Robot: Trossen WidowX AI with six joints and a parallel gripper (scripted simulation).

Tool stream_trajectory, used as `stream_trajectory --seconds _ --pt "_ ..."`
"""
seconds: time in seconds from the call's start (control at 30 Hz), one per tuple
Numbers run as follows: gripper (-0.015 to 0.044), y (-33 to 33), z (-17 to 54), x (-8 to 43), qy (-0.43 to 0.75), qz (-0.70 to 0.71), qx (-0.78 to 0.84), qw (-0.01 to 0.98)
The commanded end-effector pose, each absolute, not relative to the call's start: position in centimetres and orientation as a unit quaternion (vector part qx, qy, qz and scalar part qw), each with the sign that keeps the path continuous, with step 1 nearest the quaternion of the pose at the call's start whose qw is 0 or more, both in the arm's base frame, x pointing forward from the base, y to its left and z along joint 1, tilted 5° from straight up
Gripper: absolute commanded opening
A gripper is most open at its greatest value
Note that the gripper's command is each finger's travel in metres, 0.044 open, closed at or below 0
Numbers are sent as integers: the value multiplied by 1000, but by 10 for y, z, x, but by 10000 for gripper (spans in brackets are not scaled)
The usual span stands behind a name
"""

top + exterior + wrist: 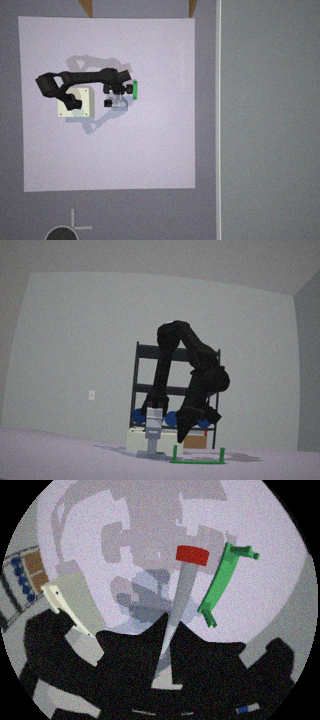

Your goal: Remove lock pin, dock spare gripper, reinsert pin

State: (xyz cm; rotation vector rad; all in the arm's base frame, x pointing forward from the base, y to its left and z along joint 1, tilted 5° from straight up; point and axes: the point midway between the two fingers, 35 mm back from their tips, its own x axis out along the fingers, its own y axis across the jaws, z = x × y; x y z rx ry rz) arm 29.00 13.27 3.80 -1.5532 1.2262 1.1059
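Note:
My gripper (119, 90) (180, 441) (168, 615) is shut on the lock pin, a pale grey shaft (120, 96) (185, 587) with a red head (205, 432) (192, 555). The pin lies level across the fingers, its head pointing away from the mount and its other end toward it. The grey mount (154, 422) (120, 109) stands beside my gripper. The top view shows a black block (108, 103) at the mount's side that looks like the spare gripper docked in the socket. I cannot tell whether the pin's tip touches or enters the socket.
A green two-post cradle (134, 90) (197, 462) (218, 582) stands close beside my gripper, with nothing resting in it. The cream box (62, 109) (134, 441) (85, 595) under the arm's base stands behind the mount. A dark rack (148, 351) is in the background.

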Motion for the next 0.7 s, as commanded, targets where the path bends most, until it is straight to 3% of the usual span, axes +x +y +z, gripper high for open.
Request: stream_trajectory --seconds 0.0,0.67 --pt "0 130 39 290 488 444 -621 424" --pt "0 116 39 292 489 446 -619 422"
